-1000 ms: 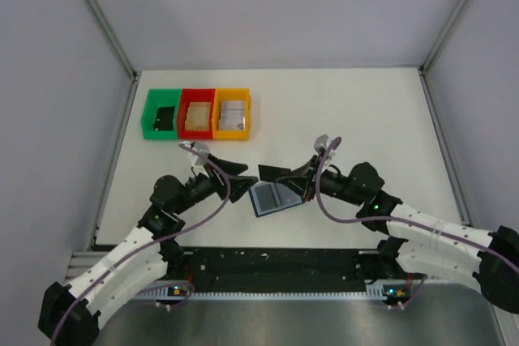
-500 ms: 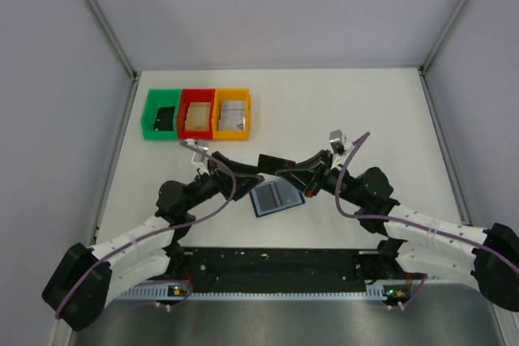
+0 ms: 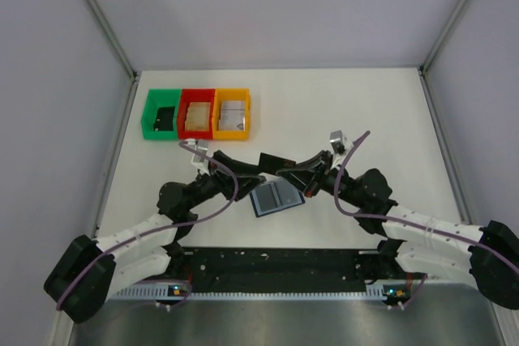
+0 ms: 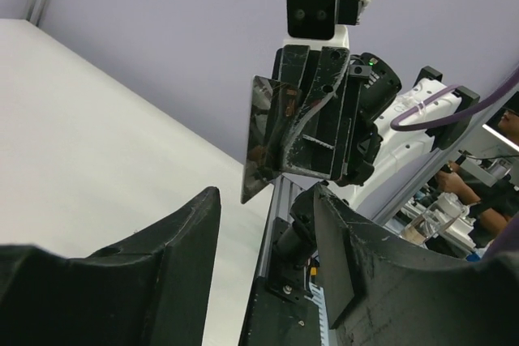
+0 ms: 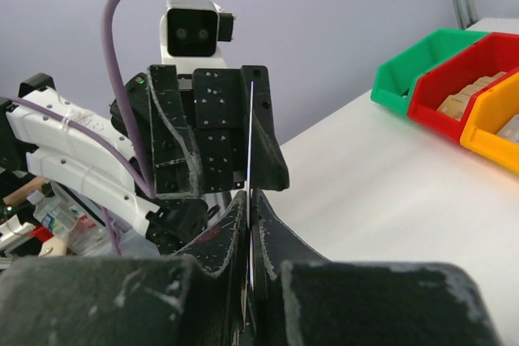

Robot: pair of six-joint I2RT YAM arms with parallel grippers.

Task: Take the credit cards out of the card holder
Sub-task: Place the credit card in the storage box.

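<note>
Clearly the right tool (image 5: 249,200) is pinched shut on one credit card (image 4: 268,131), held aloft. The left tool (image 4: 266,200) faces it, half-open and empty. The card holder (image 3: 276,198) lies open on the counter (image 3: 365,111) between the arms. A misaligned handover could knock the thin card loose.

card holder (image 3: 276,198) is lying open on the worktop (image 3: 365,111); right claw (image 3: 287,170) is pinching a credit card (image 3: 272,160) above it, left claw (image 3: 253,177) is hovering just beside.
</note>
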